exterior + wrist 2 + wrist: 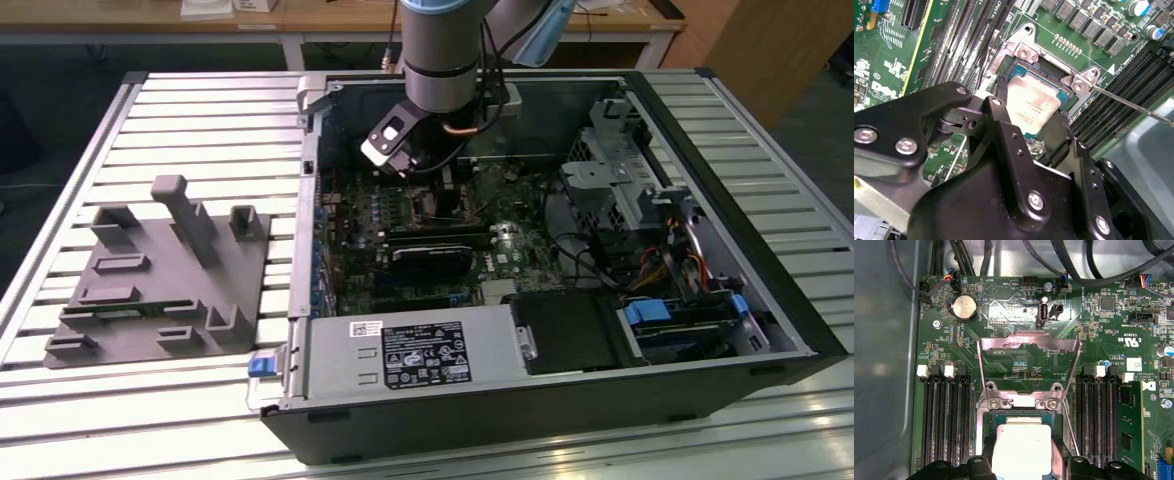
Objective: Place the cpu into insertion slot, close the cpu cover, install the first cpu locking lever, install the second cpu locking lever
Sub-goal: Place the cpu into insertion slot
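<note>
— We see a dull silver-grey cpu and a green circuit board with fine pale tracing.
— We agree; the cpu cover is silvery, our gripper black, the memory slots black too.

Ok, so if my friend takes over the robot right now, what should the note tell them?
The gripper is shut on the small flat silver-grey square cpu, a black finger on each side.
The cpu is at the square, silver-rimmed insertion slot in the green circuit board; fully seated or not, cannot tell.
Done: nothing finished for sure.
Left: the thin silvery frame-shaped cpu cover is flipped open; a thin wire locking lever is unlatched.
</note>
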Available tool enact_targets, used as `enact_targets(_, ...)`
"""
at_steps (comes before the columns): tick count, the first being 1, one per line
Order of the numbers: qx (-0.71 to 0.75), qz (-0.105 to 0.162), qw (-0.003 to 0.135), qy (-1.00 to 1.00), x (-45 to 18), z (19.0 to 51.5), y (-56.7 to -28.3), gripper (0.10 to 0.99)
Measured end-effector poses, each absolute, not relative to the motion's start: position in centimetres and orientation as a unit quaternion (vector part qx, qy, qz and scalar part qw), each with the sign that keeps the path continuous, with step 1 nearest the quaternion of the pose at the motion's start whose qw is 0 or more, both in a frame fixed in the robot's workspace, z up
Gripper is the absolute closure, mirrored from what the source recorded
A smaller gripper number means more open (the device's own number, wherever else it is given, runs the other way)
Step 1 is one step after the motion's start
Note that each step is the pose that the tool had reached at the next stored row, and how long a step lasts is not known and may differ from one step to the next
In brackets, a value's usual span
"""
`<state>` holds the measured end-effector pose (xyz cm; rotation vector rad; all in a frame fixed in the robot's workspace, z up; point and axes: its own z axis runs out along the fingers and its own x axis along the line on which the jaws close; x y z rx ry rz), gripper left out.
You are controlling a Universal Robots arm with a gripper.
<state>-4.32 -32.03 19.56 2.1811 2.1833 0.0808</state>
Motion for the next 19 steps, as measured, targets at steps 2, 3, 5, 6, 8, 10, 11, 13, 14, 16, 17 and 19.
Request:
enact_targets(2,0.706,0.026,0.027,0.707,-4.32,19.56,-32.03,0.561)
enact_targets(3,0.706,0.026,0.027,0.707,-4.32,19.56,-32.03,0.561)
enact_targets(5,0.706,0.028,0.025,0.707,-4.32,19.58,-32.04,0.561)
enact_targets(6,0.706,0.029,0.024,0.707,-4.32,19.58,-32.03,0.561)
enact_targets(8,0.706,0.030,0.024,0.707,-4.32,19.58,-32.03,0.561)
enact_targets(10,0.706,0.030,0.024,0.707,-4.32,19.57,-32.03,0.561)
enact_targets(11,0.706,0.030,0.024,0.707,-4.31,19.57,-32.04,0.561)
enact_targets(13,0.706,0.030,0.024,0.707,-4.30,19.57,-32.05,0.561)
enact_targets(14,0.706,0.030,0.024,0.707,-4.29,19.57,-32.05,0.561)
enact_targets(16,0.706,0.030,0.024,0.707,-4.29,19.57,-32.05,0.561)
enact_targets(17,0.706,0.030,0.024,0.707,-4.29,19.57,-32.05,0.561)
enact_targets(19,0.706,0.030,0.024,0.707,-4.28,19.56,-32.05,0.561)
